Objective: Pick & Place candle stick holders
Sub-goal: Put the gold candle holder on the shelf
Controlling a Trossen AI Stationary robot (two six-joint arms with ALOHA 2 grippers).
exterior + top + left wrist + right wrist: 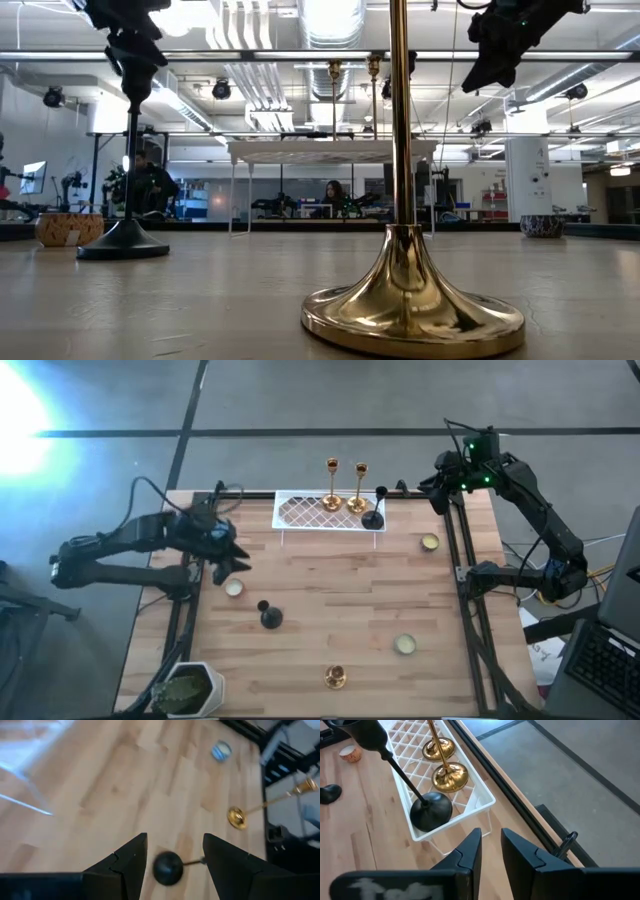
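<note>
We see the left gripper [236,563] with its dark fingers spread, holding nothing, above the striped wood worktop [330,610]. Just beside it sits a small round cream cup [234,588], and near that a black holder [270,617] with a fat base. The right gripper [436,487], fingers nearly together and empty, hangs past the white lattice tray [300,512], where two shiny gold sticks [357,503] and another black one [373,518] stand.
</note>
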